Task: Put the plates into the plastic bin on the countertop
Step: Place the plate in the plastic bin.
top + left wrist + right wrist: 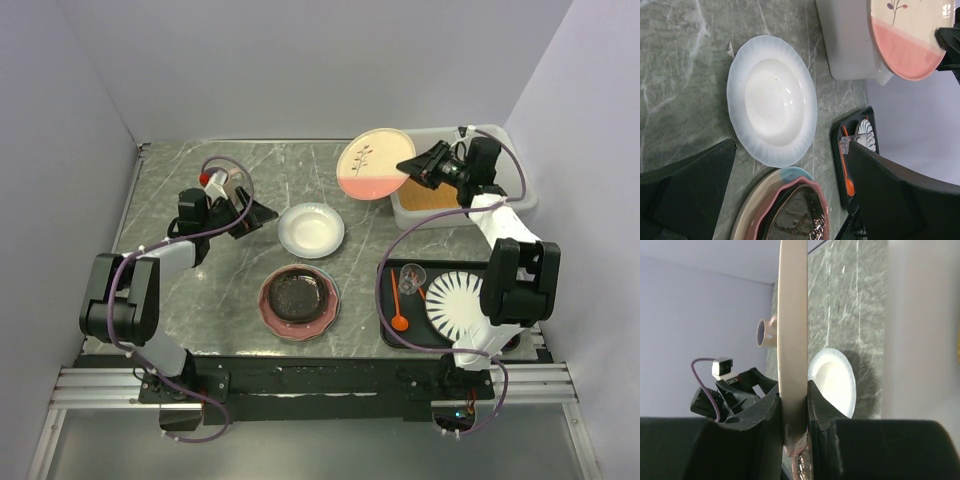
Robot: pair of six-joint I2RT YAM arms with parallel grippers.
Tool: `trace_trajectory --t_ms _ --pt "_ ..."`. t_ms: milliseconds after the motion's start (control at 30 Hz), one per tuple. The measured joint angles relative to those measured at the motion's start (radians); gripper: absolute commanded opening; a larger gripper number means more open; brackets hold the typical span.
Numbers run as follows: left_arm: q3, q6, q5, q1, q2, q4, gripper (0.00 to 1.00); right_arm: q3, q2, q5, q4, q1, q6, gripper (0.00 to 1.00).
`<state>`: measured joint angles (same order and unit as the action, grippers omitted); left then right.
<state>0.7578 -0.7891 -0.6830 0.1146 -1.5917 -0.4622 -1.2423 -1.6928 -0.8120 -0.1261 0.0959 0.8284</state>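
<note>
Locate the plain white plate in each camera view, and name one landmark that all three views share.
Top external: the plain white plate lies mid-picture on the countertop, just beyond the black speckled plate.
Left wrist: it lies large and flat, left of centre.
Right wrist: it is partly hidden, right of the gripped plate's edge.
Shared landmark: the pink-and-cream floral plate, clamped in the right gripper.
</note>
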Motion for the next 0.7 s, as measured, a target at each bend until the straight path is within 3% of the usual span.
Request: trace_trajectory --t_ms 700 --pt "0.043 0.027 0.003 0.000 -0.028 0.035 0.99 0.000 0.000 0.015 -0.063 0.133 0.081 0.00"
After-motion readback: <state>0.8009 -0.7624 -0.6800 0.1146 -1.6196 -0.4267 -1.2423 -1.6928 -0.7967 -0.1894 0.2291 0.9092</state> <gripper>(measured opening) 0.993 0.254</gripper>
